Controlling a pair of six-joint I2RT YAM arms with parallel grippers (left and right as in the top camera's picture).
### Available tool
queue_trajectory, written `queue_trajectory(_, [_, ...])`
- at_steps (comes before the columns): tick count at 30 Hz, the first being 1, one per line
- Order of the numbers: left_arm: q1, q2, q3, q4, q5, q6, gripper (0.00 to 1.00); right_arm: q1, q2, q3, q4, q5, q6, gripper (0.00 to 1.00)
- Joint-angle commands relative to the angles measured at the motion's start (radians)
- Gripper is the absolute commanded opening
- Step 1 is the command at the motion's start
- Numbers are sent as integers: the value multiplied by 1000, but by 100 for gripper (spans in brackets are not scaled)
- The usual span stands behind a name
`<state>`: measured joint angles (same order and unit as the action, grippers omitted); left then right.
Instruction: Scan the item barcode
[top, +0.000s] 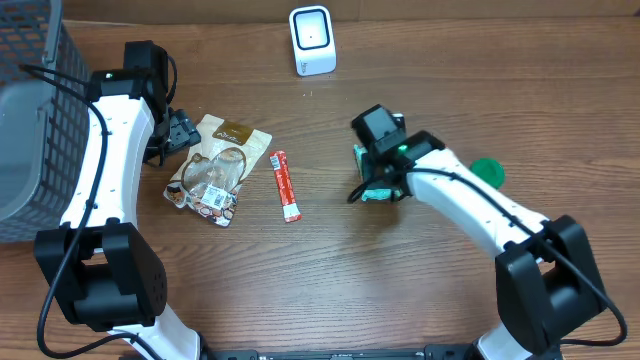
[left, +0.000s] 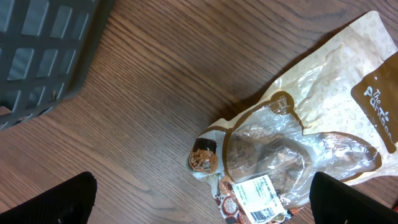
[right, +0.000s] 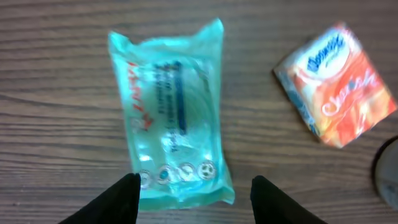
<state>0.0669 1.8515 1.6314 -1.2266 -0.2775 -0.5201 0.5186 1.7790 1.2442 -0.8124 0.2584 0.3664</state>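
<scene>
- Overhead view: wooden table (top: 330, 290) under everything, with a white scanner (top: 312, 40) upright at the far edge.
- Grey mesh basket (top: 25, 120) far left of the scanner, at the table's left edge.
- Left arm between basket and scanner; left gripper (left: 205, 202) spread wide and empty, hanging above the snack pouch (top: 215, 168).
- Right arm reaching in from the near right; right gripper (right: 196, 199) with fingers parted, gripping nothing, one end of the teal packet (right: 174, 112) showing between them.
- Snack pouch flat on the wood, left of the scanner and nearer the front; clear window and white barcode label (left: 258, 202) facing up.
- Teal packet flat on the wood, right of the scanner and nearer the front, beneath the right gripper.
- Red stick sachet (top: 286, 185) nearer the front than the scanner and slightly to its left, just beside the pouch but apart from it.
- Orange tissue pack (right: 336, 84) near the teal packet, not touching it; seen only in the right wrist view.
- Green round thing (top: 488, 172) farther right of the scanner, partly hidden by the right arm.
</scene>
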Motion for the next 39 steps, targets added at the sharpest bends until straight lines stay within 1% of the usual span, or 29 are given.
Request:
queue_trajectory(1, [-4, -8, 17, 1, -11, 0, 100, -115, 11, -15, -11, -259, -5, 58])
queue_trajectory(3, [-4, -8, 17, 1, -11, 0, 100, -154, 11, -17, -18, -359, -18, 58])
queue_trajectory(5, [-4, -8, 17, 1, -11, 1, 100, -178, 11, -28, -20, -408, -26, 58])
queue_trajectory(9, [-4, -8, 17, 1, -11, 1, 100, -191, 11, -88, 28, -410, -26, 59])
queue_trajectory(10, [-4, -8, 17, 1, -11, 1, 100, -189, 11, -134, 97, -411, -25, 59])
queue_trajectory(11, [-4, -8, 17, 1, -11, 1, 100, -186, 11, -153, 126, -414, -26, 58])
queue_trajectory(13, [-5, -8, 17, 1, -11, 0, 100, -179, 11, -184, 175, -410, -25, 52])
queue_trajectory(14, [-5, -8, 17, 1, -11, 0, 100, -177, 11, -191, 190, -404, -21, 50])
queue_trajectory(19, [-5, -8, 17, 1, -11, 0, 100, -177, 11, -195, 251, -383, -14, 51])
queue_trajectory(33, [-5, -8, 17, 1, -11, 1, 100, -172, 32, -218, 291, -384, 9, 51])
queue_trajectory(36, [-5, -8, 17, 1, -11, 1, 100, -172, 32, -218, 288, -383, 24, 46])
queue_trajectory(39, [-5, -8, 17, 1, -11, 0, 100, -172, 32, -218, 287, -383, 24, 35])
